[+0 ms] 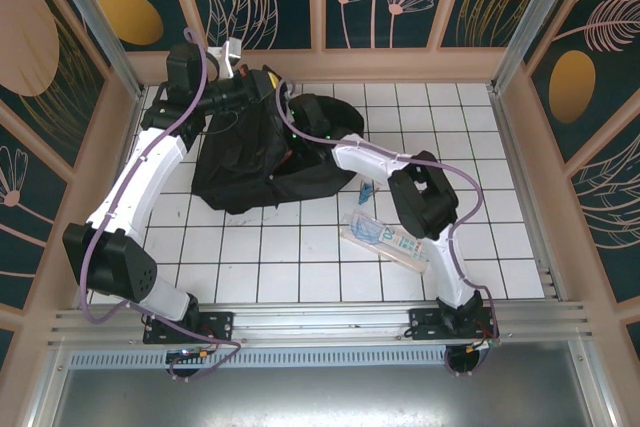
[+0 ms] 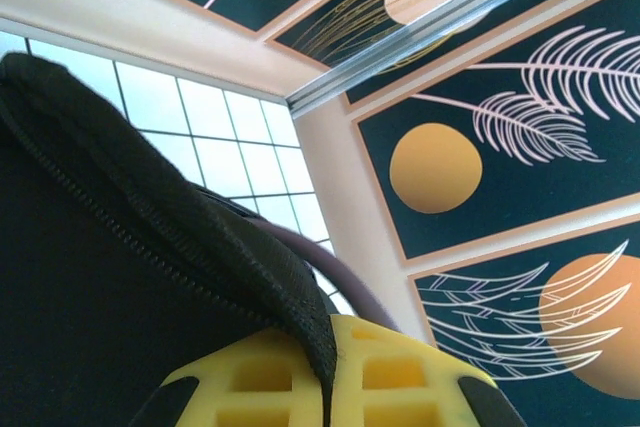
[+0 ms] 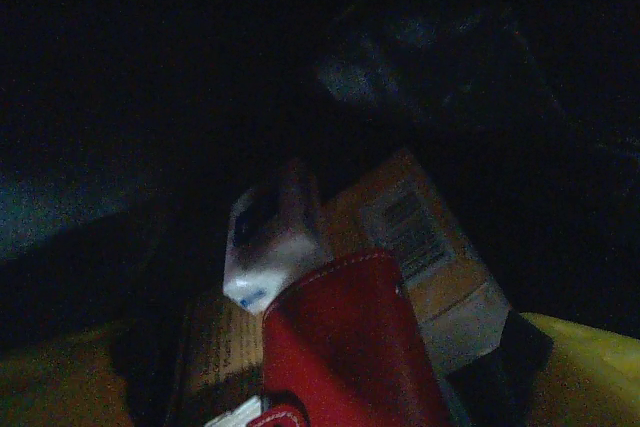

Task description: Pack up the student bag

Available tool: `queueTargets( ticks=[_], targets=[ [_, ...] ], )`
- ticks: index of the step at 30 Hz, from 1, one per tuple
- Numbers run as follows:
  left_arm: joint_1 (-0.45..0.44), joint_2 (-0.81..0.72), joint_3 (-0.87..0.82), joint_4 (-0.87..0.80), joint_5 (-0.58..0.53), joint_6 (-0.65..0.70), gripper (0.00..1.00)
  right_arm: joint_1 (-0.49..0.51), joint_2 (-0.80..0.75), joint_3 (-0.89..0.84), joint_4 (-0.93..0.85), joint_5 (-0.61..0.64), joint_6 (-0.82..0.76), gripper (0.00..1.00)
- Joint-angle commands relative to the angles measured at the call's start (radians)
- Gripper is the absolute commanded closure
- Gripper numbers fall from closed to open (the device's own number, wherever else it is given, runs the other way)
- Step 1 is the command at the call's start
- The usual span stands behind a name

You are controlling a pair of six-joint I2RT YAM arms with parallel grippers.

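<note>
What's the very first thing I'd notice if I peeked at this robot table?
The big black bag slumped on the white tiles at the back left, with both white arms reaching to it. The left jaws pinch its zipper edge; the right arm dips inside, where a red case and an orange box sit in the dark. A clear packet lies on the tiles nearer the front.
</note>
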Motion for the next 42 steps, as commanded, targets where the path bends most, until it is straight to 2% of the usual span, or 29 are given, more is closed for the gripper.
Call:
queueTargets(
  ticks=[1, 5, 10, 15, 22, 25, 28, 30, 33, 35, 38, 42],
  targets=[
    [-0.008, -0.056, 0.053, 0.084, 0.014, 0.039, 1.0, -0.015, -0.121, -0.055, 0.11, -0.022, -0.013, 0.09],
    [-0.005, -0.05, 0.038, 0.079, -0.02, 0.048, 1.0, -0.02, -0.207, -0.16, 0.176, -0.073, -0.057, 0.1],
    [0.012, -0.055, 0.003, 0.096, -0.048, 0.042, 1.0, -0.045, -0.328, -0.346, 0.308, -0.108, -0.012, 0.11],
    [0.015, -0.05, 0.001, 0.095, -0.054, 0.041, 1.0, -0.05, -0.398, -0.397, 0.276, -0.115, -0.07, 0.12],
    [0.017, -0.062, -0.028, 0.068, -0.102, 0.077, 1.0, -0.055, -0.582, -0.467, 0.236, 0.013, -0.123, 0.14],
    [0.019, -0.069, -0.041, 0.045, -0.137, 0.103, 1.0, -0.057, -0.653, -0.428, 0.088, 0.097, -0.119, 0.16],
    [0.025, -0.084, -0.062, 0.004, -0.244, 0.149, 1.0, -0.065, -0.675, -0.318, -0.208, 0.245, -0.101, 0.19],
    [0.048, -0.104, -0.11, 0.021, -0.293, 0.14, 1.0, -0.065, -0.731, -0.385, -0.238, 0.352, -0.093, 0.21],
    [0.093, -0.132, -0.187, 0.085, -0.303, 0.087, 1.0, -0.073, -0.815, -0.487, -0.25, 0.432, -0.069, 0.23],
    [0.112, -0.145, -0.213, 0.098, -0.319, 0.08, 1.0, -0.081, -0.823, -0.472, -0.37, 0.476, -0.03, 0.23],
    [0.117, -0.168, -0.236, 0.102, -0.369, 0.09, 1.0, -0.131, -0.805, -0.451, -0.561, 0.411, 0.06, 0.23],
    [0.117, -0.17, -0.285, 0.18, -0.278, 0.05, 1.0, -0.215, -0.755, -0.454, -0.734, 0.339, 0.165, 0.18]
  ],
)
